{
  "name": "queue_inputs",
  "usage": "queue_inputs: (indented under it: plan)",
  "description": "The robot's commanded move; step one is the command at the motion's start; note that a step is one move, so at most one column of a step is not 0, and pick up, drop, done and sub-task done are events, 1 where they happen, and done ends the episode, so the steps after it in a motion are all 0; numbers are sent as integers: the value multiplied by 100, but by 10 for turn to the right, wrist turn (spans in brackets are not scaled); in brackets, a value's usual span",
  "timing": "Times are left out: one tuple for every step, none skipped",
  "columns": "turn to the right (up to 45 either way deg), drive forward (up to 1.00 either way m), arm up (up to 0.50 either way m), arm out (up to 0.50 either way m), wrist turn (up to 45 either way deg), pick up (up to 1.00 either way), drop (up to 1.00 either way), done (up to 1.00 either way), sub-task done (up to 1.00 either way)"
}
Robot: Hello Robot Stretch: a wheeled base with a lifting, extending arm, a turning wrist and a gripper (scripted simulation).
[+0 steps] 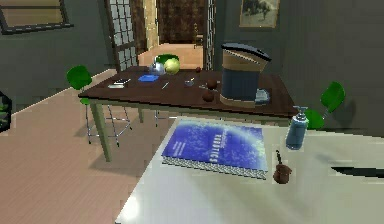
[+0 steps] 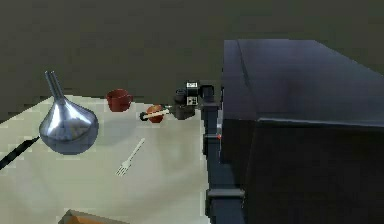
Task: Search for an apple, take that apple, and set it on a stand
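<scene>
pale tabletop (image 2: 170, 178), shiny vase (image 2: 67, 126), fork (image 2: 128, 158) beside the vase, gripper (image 2: 160, 115) right of the vase, cannot tell if it holds anything

In the forward view we find a notebook (image 1: 213, 147) on the near worktop (image 1: 220, 200), with a spray bottle (image 1: 297, 128) to its right. Behind stands the far worktop (image 1: 170, 92), bearing a coffee machine (image 1: 243, 74) toward its right end and an apple (image 1: 172, 65) farther back, to the machine's left. In the arm side view, we see a vase (image 2: 66, 125) at the worktop's left, a fork (image 2: 128, 158) right of it, a mug (image 2: 119, 99) behind the fork, and the tool (image 2: 160, 115) right of the mug.
</scene>
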Motion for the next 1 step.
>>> queue_inputs:
  plan:
    - [0,0,0,0,0,100,0,0,0]
